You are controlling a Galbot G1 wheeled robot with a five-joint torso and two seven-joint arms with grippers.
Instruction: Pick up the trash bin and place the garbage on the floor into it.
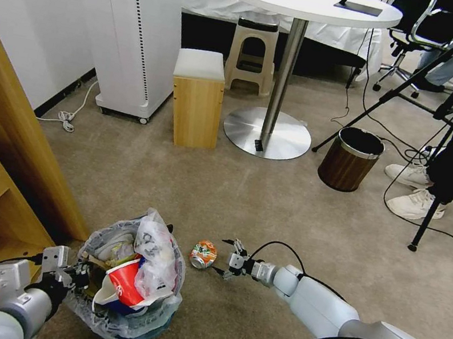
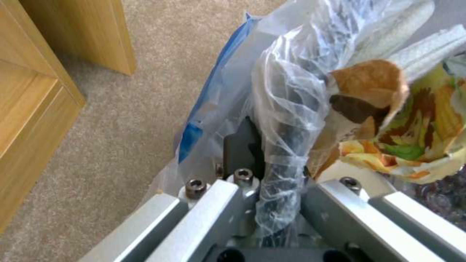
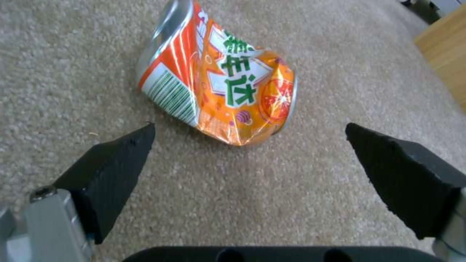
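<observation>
Trash bin (image 1: 124, 314), lined with a crinkly plastic bag (image 2: 286, 94), sits low at the robot's left over the beige carpet (image 1: 268, 199), already stuffed with litter, including a red-white paper cup (image 1: 123, 285). Left gripper (image 1: 72, 276) is clamped on the bin's bag-covered rim. Crushed orange can (image 3: 218, 87) lies on the carpet just beside the bin. Right gripper (image 3: 250, 153) is low near the can, fingers (image 3: 116, 163) spread apart and clear of it.

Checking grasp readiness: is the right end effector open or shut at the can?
Open. The right end effector has its fingers spread wide, the crushed can lying on the carpet just beyond the tips, untouched.
</observation>
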